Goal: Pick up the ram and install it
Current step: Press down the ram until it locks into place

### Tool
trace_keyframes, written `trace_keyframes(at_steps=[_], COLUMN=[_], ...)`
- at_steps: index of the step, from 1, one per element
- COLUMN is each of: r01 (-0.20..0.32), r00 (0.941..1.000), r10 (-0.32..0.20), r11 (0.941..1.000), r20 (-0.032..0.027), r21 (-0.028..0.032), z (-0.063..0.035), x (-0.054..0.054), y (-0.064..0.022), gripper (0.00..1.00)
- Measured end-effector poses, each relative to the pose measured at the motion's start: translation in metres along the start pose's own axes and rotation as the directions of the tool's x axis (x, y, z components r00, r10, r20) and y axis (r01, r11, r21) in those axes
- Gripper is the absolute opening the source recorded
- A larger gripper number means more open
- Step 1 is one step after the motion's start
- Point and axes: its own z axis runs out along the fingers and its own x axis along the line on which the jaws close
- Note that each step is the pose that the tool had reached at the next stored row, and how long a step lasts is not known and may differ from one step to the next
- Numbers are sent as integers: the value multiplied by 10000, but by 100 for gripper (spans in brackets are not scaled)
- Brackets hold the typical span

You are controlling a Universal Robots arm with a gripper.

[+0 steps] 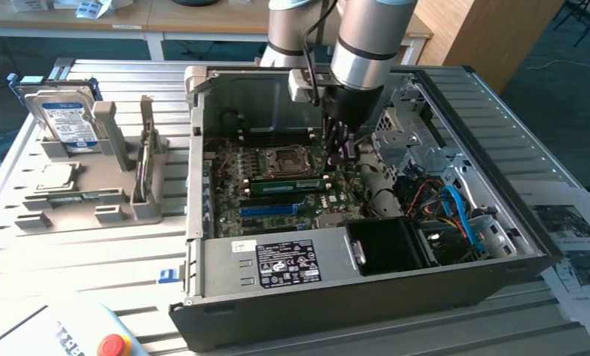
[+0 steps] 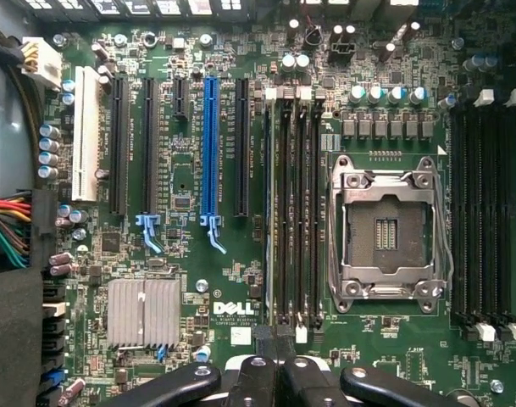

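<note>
Exterior view: inside the open computer case [image 1: 374, 297] the gripper [image 1: 336, 142], pressed together, hovers over the motherboard [image 1: 275, 185], where the ram [image 1: 285, 185] lies seated, likely light, stiff, fragile, best held by its long edges.

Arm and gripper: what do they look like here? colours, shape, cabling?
The arm is a round tube in silver-grey metal with a darker grey band at the joint. A thin black cable runs down beside it to a small pale grey box on the wrist. Below sits the gripper, black and narrow. From the wrist view its fingers are glossy black links with round silver pins.
</note>
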Motion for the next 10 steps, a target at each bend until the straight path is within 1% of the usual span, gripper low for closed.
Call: trace_keyframes(at_steps=[10], r01=[0], r00=[10000], r10=[0], r11=[10000], r20=[-1], r21=[0], z=[126], x=[-2], y=[-4], gripper=[10])
